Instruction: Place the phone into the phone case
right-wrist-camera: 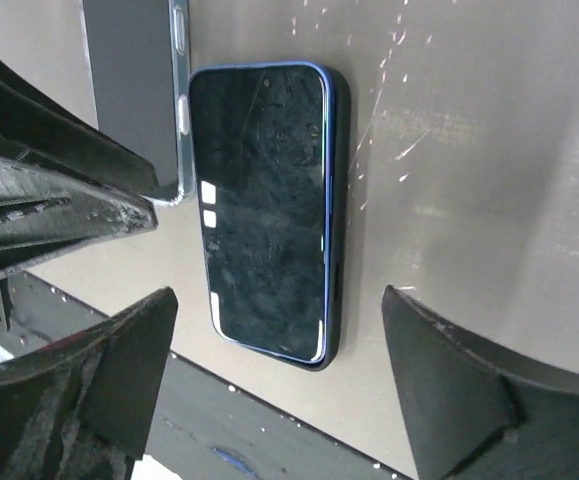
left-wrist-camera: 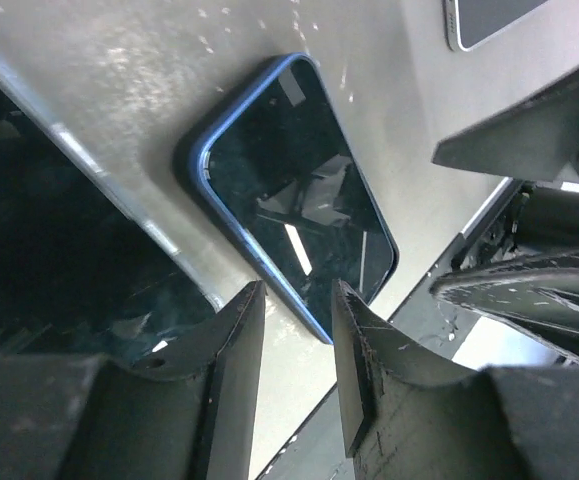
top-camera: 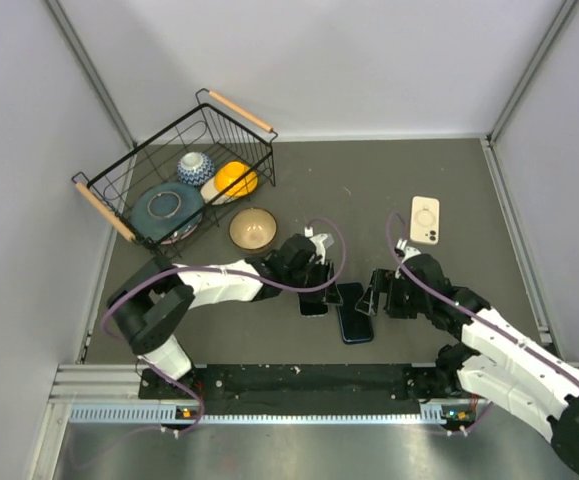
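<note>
**Blue-edged phone flat on the bench, between two released grippers**

At the left, the left gripper (top-camera: pixel 315 267) is seen with its fingers a little apart and nothing between them. It hangs over a second dark slab (top-camera: pixel 313 303); whether that is a phone or a case cannot be told. From this gripper, the phone (top-camera: pixel 355 324) lies ahead and to the right, set at a slant to the fingers in the left wrist view (left-wrist-camera: pixel 299 190).

The phone is laid screen up, its long axis running roughly from the near edge of the bench toward the far side, slightly tilted. A darker rim (right-wrist-camera: pixel 335 260) is seen outside the blue edge, so the phone is judged to be seated in a case already, though this is not certain.

At the right, the right gripper (top-camera: pixel 379 295) is spread wide and empty, just beside the phone. In its own view the phone (right-wrist-camera: pixel 264 210) is framed between the fingers across its width. The right arm is judged the better placed.
</note>
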Action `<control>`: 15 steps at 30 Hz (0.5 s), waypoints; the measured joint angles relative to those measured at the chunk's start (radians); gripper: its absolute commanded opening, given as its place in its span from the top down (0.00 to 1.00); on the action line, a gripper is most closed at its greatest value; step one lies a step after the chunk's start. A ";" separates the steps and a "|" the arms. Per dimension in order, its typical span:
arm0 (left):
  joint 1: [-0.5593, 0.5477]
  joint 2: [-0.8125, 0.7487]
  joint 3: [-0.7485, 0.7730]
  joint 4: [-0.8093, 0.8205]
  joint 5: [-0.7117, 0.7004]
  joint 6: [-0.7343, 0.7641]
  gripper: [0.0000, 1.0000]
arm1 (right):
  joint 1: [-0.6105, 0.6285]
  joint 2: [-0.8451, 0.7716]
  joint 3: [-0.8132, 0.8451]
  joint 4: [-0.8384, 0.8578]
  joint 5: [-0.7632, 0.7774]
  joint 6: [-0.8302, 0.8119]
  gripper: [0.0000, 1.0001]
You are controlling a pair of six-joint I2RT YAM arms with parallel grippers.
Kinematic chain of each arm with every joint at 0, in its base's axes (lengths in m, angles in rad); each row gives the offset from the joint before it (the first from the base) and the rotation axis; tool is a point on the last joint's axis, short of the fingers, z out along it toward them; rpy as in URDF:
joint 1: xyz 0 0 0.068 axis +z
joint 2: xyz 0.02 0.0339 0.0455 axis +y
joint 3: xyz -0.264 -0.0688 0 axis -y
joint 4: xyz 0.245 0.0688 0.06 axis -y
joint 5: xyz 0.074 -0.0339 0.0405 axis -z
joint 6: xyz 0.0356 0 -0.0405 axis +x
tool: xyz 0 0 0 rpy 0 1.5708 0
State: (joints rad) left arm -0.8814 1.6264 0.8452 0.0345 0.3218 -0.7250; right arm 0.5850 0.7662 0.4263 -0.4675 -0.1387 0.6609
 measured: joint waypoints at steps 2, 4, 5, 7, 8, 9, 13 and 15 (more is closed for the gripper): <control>-0.013 0.024 0.000 0.036 0.019 -0.015 0.62 | -0.029 0.039 -0.008 0.034 -0.029 -0.011 0.15; -0.017 0.052 0.000 0.057 0.029 -0.031 0.63 | -0.079 0.060 -0.040 0.089 -0.072 -0.012 0.16; -0.017 0.061 0.000 0.060 0.029 -0.034 0.63 | -0.106 0.064 -0.064 0.117 -0.097 -0.011 0.16; -0.017 0.076 0.000 0.064 0.028 -0.038 0.63 | -0.140 0.065 -0.114 0.159 -0.129 -0.005 0.16; -0.017 0.080 0.000 0.064 0.027 -0.040 0.64 | -0.146 0.065 -0.131 0.171 -0.140 -0.003 0.16; -0.017 0.083 0.000 0.065 0.026 -0.040 0.64 | -0.151 0.062 -0.140 0.193 -0.157 0.003 0.16; -0.017 0.108 0.006 0.072 0.025 -0.036 0.67 | -0.151 0.060 -0.173 0.271 -0.187 0.013 0.16; -0.017 0.136 0.010 0.079 0.029 -0.037 0.70 | -0.152 0.061 -0.191 0.312 -0.203 0.025 0.16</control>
State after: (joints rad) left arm -0.8982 1.7622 0.8551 0.1131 0.3504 -0.7616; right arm 0.4332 0.8272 0.2356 -0.1551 -0.3420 0.6861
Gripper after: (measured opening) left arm 0.332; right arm 0.839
